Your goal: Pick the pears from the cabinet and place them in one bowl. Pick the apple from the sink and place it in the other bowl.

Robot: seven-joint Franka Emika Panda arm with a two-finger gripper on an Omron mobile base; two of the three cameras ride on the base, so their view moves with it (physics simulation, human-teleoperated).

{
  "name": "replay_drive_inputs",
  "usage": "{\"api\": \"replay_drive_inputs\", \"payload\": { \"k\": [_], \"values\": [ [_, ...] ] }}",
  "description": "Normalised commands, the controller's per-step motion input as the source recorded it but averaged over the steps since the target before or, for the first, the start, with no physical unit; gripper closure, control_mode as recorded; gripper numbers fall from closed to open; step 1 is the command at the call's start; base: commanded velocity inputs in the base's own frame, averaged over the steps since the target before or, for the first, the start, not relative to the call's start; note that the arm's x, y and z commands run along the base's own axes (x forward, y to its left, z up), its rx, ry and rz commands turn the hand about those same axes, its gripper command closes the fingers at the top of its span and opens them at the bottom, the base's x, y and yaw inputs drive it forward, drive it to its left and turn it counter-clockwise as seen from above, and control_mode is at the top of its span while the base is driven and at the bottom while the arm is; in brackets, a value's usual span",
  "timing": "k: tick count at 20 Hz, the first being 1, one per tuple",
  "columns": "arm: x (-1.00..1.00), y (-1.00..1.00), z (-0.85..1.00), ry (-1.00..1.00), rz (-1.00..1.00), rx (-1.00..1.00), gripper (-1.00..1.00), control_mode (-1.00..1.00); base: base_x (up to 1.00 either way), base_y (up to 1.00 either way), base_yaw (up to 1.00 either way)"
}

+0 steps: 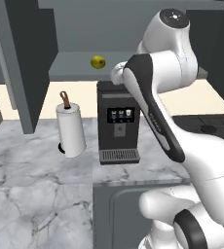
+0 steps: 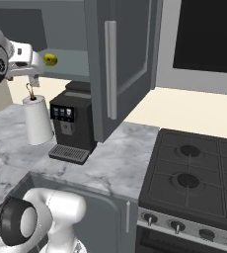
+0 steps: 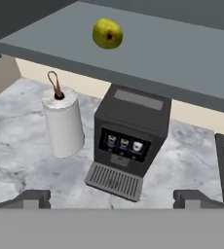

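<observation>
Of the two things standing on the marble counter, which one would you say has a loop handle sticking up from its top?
The white paper towel roll; the black coffee machine beside it has a flat top.

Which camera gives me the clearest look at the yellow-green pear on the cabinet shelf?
The hand view: the pear appears largest, unobstructed on the shelf. The left base view shows it small, beside the arm; the right base view shows it tiny, right next to the hand.
</observation>
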Motion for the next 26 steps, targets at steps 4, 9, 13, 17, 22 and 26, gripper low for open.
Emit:
{"api": "replay_drive_inputs", "payload": {
  "k": [4,9,13,17,22,26],
  "values": [
    [0.36,0.05,0.06,-0.04,-0.07,0.00,-1.00,-1.00,0.00,0.00,0.00],
    [0.32,0.14,0.05,-0.08,-0.01,0.03,-1.00,-1.00,0.00,0.00,0.00],
    [0.31,0.16,0.03,-0.14,0.00,0.02,-1.00,-1.00,0.00,0.00,0.00],
    [0.29,0.07,0.01,-0.13,-0.01,0.04,-1.00,-1.00,0.00,0.00,0.00],
    [0.25,0.02,0.00,-0.09,-0.01,0.06,-1.00,-1.00,0.00,0.00,0.00],
    [0.29,0.03,0.01,-0.01,0.00,0.06,-1.00,-1.00,0.00,0.00,0.00]
  ]
}}
